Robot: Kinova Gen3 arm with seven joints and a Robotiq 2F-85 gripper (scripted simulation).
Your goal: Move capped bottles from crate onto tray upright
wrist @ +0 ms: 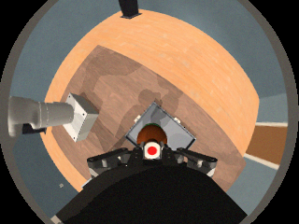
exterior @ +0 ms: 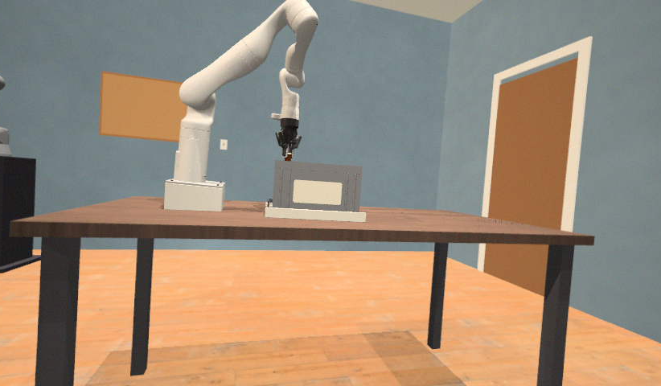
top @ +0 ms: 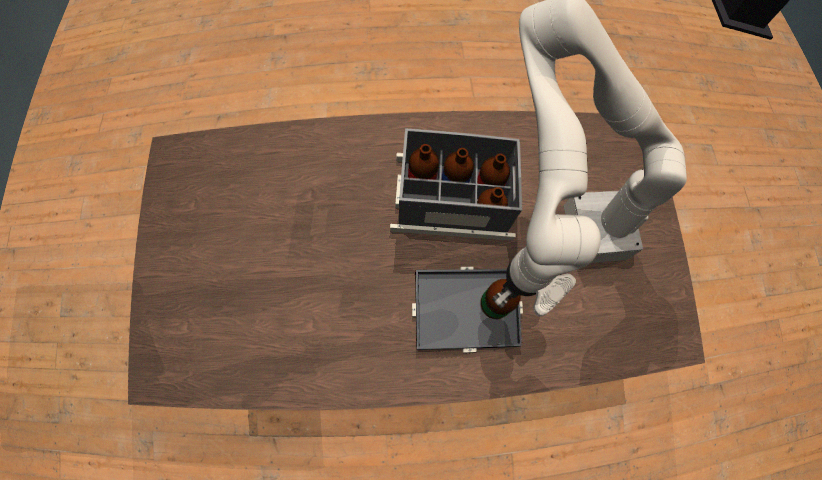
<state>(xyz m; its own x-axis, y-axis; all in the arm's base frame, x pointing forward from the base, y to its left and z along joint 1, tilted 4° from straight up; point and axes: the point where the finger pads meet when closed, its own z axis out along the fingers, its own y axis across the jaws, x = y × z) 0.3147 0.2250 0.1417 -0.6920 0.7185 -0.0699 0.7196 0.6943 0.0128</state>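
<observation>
Brown glass, by the look of it, hangs from the gripper [top: 505, 293]; the fingers are clamped on the neck of a capped bottle [top: 499, 302], whose white cap with a red dot [wrist: 151, 149] shows plainly between them in the wrist view; a green band circles the body. The bottle sits over the right-hand part of the grey tray [top: 448, 333], near its right wall, upright under the claw; in the exterior view the crate hides all but its neck, so I cannot tell whether its base touches the tray floor.

I judge the bottle rigid, smooth and likely slippery, with most of its weight low in the wide body; the narrow neck just under the cap is the sensible place to hold, since the shoulder below stops it sliding through; a tall thing on a small base, it may tip if let go before it stands square.

Further out, the crate [top: 516, 172] stands beyond the tray, well apart from it; four brown bottles remain in its cells, three in the far row and one in the near right cell [top: 492, 196]; whether any is capped I cannot tell; the arm's base [top: 632, 246] lies to the right of both.
</observation>
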